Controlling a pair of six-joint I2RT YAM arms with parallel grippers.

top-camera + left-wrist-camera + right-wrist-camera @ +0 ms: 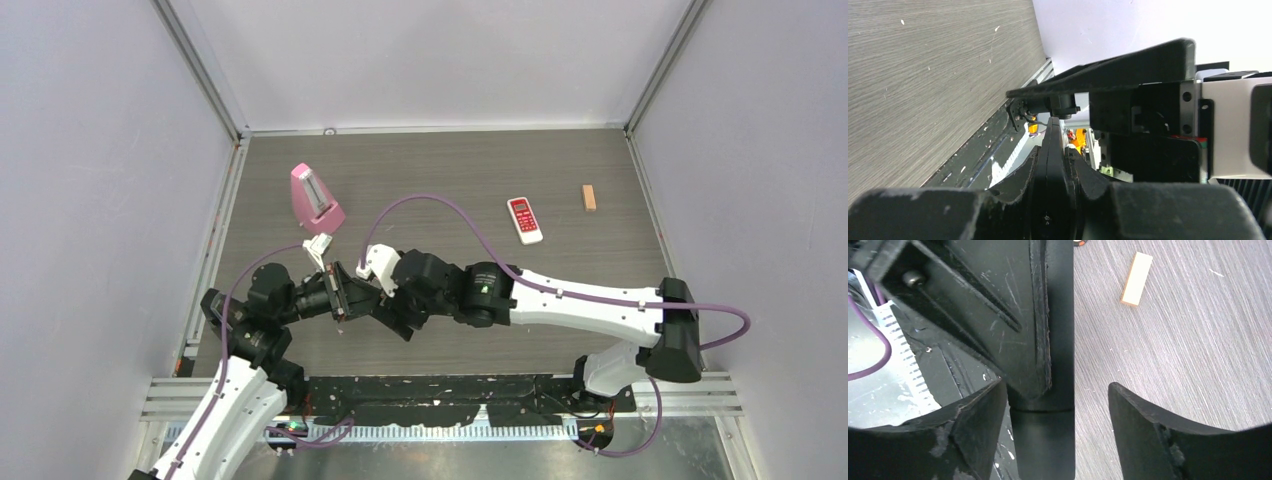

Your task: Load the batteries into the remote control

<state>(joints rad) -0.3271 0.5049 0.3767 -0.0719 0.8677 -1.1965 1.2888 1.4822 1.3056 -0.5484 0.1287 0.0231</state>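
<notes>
Left gripper [338,293], left of centre in the top view, clamps the black remote [1044,440] edge-on to steady it, while the right gripper [1055,390] stands open astride it, presumably to regrip or open it.

Robotics lab test cell, seen from above. A grey wood-grain table [440,165] fills the centre of the frame, enclosed by plain pale panels [100,150] set in aluminium framing [205,75]. Two white-and-black robot arms, the left arm [235,400] at lower left and the right arm [580,300] at lower right, are bolted to a metal base rail [440,392] along the bottom edge. Purple cables [440,199] loop over them.
</notes>
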